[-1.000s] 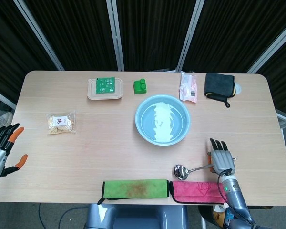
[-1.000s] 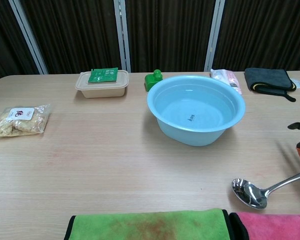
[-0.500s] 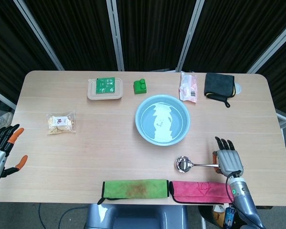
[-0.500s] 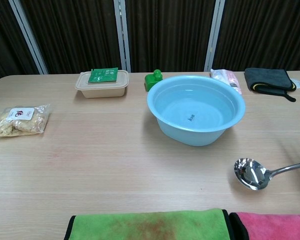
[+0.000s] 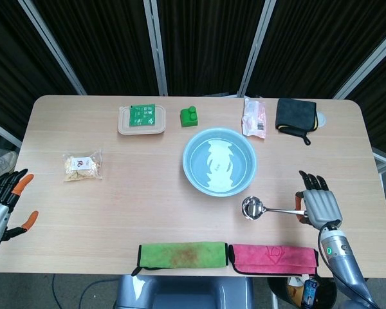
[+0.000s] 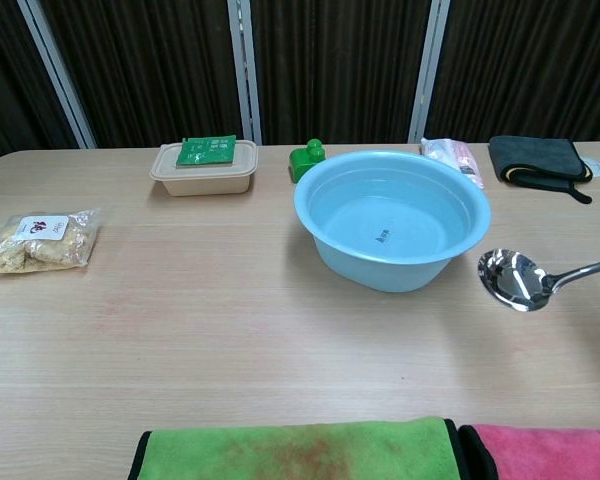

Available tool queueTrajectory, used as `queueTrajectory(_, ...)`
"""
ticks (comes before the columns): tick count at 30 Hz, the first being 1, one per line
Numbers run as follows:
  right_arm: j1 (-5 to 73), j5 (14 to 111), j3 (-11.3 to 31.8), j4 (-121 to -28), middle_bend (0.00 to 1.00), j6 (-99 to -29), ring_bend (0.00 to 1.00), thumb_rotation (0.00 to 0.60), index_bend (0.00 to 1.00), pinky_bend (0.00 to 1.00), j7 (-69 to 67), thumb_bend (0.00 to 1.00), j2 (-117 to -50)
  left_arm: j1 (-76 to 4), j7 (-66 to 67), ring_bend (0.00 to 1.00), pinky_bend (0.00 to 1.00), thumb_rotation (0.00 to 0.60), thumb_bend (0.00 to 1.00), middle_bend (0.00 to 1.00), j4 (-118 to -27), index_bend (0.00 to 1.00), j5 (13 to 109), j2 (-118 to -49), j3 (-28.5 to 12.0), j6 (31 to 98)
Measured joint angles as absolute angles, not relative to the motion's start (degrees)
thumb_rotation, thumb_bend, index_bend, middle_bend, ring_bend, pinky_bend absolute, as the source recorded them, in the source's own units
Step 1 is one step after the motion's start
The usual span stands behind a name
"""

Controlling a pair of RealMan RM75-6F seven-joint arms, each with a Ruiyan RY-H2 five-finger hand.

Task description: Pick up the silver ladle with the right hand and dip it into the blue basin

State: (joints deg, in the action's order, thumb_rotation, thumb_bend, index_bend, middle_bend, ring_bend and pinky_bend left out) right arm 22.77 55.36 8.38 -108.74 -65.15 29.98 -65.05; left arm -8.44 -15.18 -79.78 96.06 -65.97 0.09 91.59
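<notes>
The blue basin [image 5: 219, 161] sits mid-worktop, holding water, open to approach from the right edge. The right hand [image 5: 320, 207] grasps the silver ladle [image 5: 268, 208] by its handle end, bowl raised level just beside the basin rim, positioned for dipping. The left hand [image 5: 1, 206] idles released off the left edge.

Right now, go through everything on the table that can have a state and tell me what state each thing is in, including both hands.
silver ladle: lifted off the table, held by its handle, bowl beside the basin, not yet dipped
blue basin: upright, water inside
right hand: holds the ladle handle
left hand: off the table edge, fingers apart, holds nothing
beige box: lid on, green packet on top
green cloth: folded flat
pink cloth: folded flat
black cloth: folded
</notes>
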Motion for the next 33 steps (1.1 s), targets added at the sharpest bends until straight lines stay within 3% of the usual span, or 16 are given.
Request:
queueTrajectory(16,34.85,35.83,14.37,-114.89,0.00,-59.15,0.00,0.600,0.72,0.00,36.61,0.47,-57.89,-8.52,-13.68,0.00,0.00,0.600,0.36,0.00,-80.04,0.06,94.84,-66.50,-0.39,90.85)
queueTrajectory(22,42.13,27.44,14.80,-112.87,0.00,-57.52,0.00,0.600,0.72,0.00,40.61,0.47,-59.69,-8.88,-13.66,0.00,0.00,0.600,0.36,0.00,-79.91,0.06,94.59,-66.60,-0.36,89.80)
queueTrajectory(33,52.96,16.86,13.62,-102.94,0.00,-55.94,0.00,0.600,0.72,0.00,46.37,0.47,-68.75,-8.94,-15.89,0.00,0.00,0.600,0.36,0.00,-79.22,0.06,91.97,-66.14,-1.70,89.37)
